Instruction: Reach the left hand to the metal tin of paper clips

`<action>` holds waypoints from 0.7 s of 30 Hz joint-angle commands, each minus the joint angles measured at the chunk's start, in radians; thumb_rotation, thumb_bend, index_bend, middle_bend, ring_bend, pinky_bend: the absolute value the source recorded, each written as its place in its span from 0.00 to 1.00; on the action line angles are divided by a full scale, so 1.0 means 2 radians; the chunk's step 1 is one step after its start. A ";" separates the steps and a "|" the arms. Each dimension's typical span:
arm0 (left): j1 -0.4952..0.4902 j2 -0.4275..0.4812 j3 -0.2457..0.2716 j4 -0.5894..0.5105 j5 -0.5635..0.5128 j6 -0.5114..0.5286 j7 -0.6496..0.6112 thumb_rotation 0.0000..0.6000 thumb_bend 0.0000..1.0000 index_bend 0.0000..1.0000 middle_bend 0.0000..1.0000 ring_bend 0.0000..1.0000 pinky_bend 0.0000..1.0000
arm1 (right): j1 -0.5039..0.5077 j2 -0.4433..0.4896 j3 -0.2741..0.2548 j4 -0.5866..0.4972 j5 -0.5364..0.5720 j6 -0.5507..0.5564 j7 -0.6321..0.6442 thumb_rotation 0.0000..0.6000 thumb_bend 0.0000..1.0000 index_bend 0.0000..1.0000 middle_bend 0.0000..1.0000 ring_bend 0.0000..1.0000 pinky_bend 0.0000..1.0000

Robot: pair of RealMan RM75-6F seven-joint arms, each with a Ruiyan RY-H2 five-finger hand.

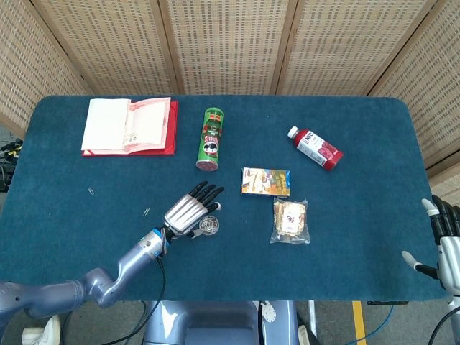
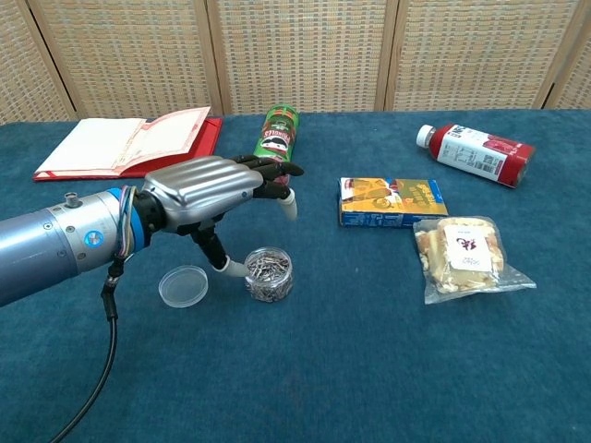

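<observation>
The small round metal tin of paper clips stands open on the blue cloth, also seen from the head view. My left hand hovers just above and left of it, fingers spread and holding nothing. Its thumb tip reaches down right beside the tin's left wall; contact cannot be told. In the head view the left hand covers part of the tin. My right hand stays at the table's near right corner, fingers apart and holding nothing.
The tin's clear lid lies left of it. Behind are a green chips can and an open red book. To the right lie a yellow box, a snack bag and a red bottle. Loose clips lie left.
</observation>
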 commanded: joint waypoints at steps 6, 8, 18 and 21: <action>0.002 0.010 -0.005 -0.011 0.002 0.014 -0.009 1.00 0.16 0.27 0.00 0.00 0.00 | 0.000 0.000 0.000 0.000 0.000 0.000 0.000 1.00 0.00 0.00 0.00 0.00 0.00; 0.005 0.023 -0.009 -0.022 0.004 0.024 -0.014 1.00 0.16 0.26 0.00 0.00 0.00 | 0.000 0.000 0.000 0.000 0.000 0.000 0.001 1.00 0.00 0.00 0.00 0.00 0.00; 0.091 0.158 -0.030 -0.126 -0.024 0.144 -0.019 1.00 0.11 0.07 0.00 0.00 0.00 | -0.002 0.004 -0.002 -0.002 -0.008 0.004 0.008 1.00 0.00 0.00 0.00 0.00 0.00; 0.129 0.189 -0.026 -0.150 -0.041 0.182 -0.023 1.00 0.08 0.01 0.00 0.00 0.00 | -0.002 0.004 -0.003 -0.003 -0.010 0.005 0.009 1.00 0.00 0.00 0.00 0.00 0.00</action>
